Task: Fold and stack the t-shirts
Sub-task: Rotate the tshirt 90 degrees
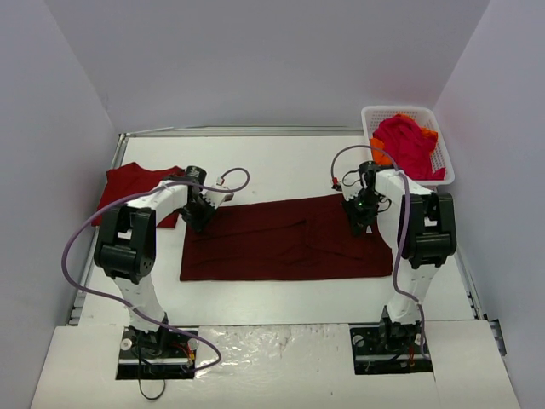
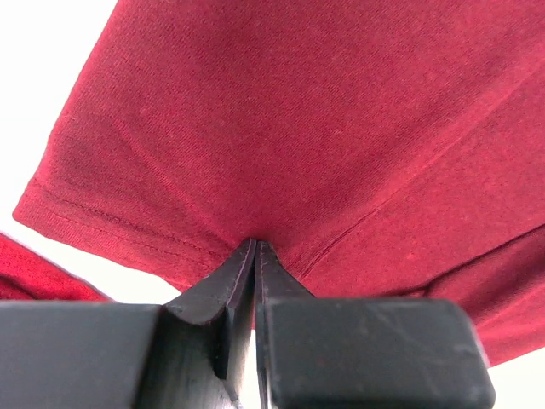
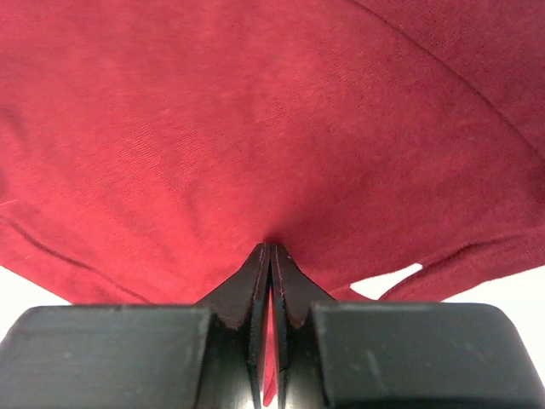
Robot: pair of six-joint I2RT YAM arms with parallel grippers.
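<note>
Left gripper (image 1: 201, 218) is clamped tight on the far-left corner of the dark maroon t-shirt (image 1: 285, 245), and right gripper (image 1: 364, 223) is pinched on its far-right corner. The shirt lies flat mid-table (image 1: 281, 294), long axis running left-right. A brighter red t-shirt (image 1: 128, 183) sits far left.

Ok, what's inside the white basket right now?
The basket holds a crimson shirt heaped on top, orange cloth peeking out at its edges. Anything beneath is covered.
</note>
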